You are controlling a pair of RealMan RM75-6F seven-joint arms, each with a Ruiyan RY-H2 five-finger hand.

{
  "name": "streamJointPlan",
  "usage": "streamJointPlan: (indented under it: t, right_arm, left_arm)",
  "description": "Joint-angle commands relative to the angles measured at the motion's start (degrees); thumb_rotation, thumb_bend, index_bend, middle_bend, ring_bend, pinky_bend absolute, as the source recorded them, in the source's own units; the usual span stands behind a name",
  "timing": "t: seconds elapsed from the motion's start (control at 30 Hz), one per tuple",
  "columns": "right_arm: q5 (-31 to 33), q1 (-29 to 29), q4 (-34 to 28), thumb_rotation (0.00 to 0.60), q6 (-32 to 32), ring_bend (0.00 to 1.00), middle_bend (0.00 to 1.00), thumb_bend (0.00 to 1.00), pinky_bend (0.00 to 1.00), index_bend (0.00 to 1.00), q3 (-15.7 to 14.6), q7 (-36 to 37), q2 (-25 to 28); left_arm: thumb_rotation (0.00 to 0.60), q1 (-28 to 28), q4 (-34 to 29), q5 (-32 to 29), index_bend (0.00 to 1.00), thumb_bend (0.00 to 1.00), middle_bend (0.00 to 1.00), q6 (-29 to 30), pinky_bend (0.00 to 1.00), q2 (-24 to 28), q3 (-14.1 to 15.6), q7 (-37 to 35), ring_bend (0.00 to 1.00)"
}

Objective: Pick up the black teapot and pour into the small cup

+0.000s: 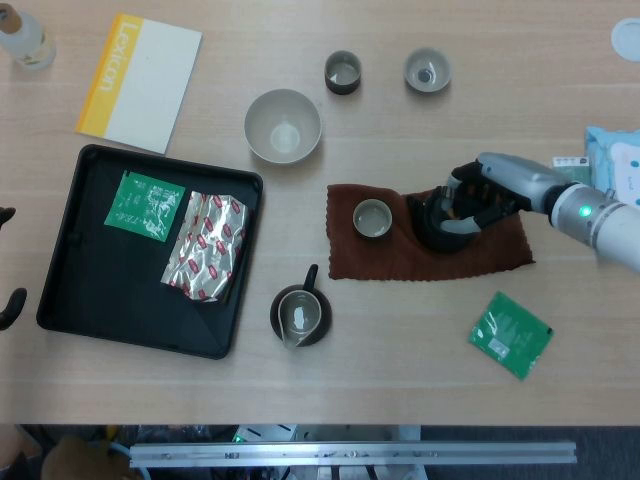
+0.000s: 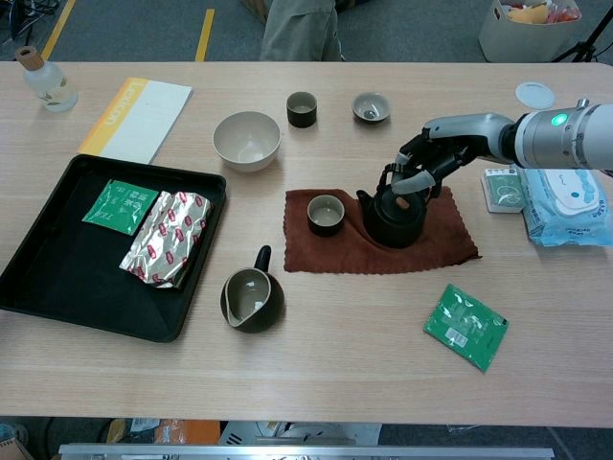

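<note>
The black teapot (image 1: 436, 229) (image 2: 393, 221) stands on the right half of a brown cloth (image 1: 400, 262) (image 2: 335, 257). Left of it on the same cloth sits the small cup (image 1: 372, 218) (image 2: 326, 213), upright and apart from the pot. My right hand (image 1: 478, 196) (image 2: 423, 166) reaches in from the right, its fingers curled around the pot's arched top handle. The pot still rests on the cloth. Of my left hand (image 1: 8, 300) only dark fingertips show at the left edge of the head view, spread apart and holding nothing.
A black tray (image 1: 70, 290) (image 2: 38, 287) with a green packet and a foil packet lies left. A dark pitcher (image 1: 300, 315) (image 2: 251, 299) stands in front of the cloth, a pale bowl (image 1: 283, 126) and two cups behind it. A green sachet (image 1: 511, 334) lies front right.
</note>
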Motion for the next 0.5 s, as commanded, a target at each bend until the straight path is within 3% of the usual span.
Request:
streamJointPlan:
  t: [0.03,0.5]
  right_arm:
    - [-0.97,-0.85,0.65,0.403,-1.94,0.48,0.54,0.19,0.44,0.43,1.31,1.7,-0.08]
    - [-1.77,-4.25,2.41,0.402,-12.52,0.49,0.55,0.19,0.44,0.44,9.34,4.59,-0.43]
  left_arm:
    - [0.6,-0.05,-0.04,0.0,0.11,0.29,0.15,-0.07,0.17,0.02,-0.01,0.07,0.16]
    - [0.6,-0.25,-0.48,-0.08,0.11,0.29,0.15,-0.26,0.17,0.16,-0.09,0.49,0.16]
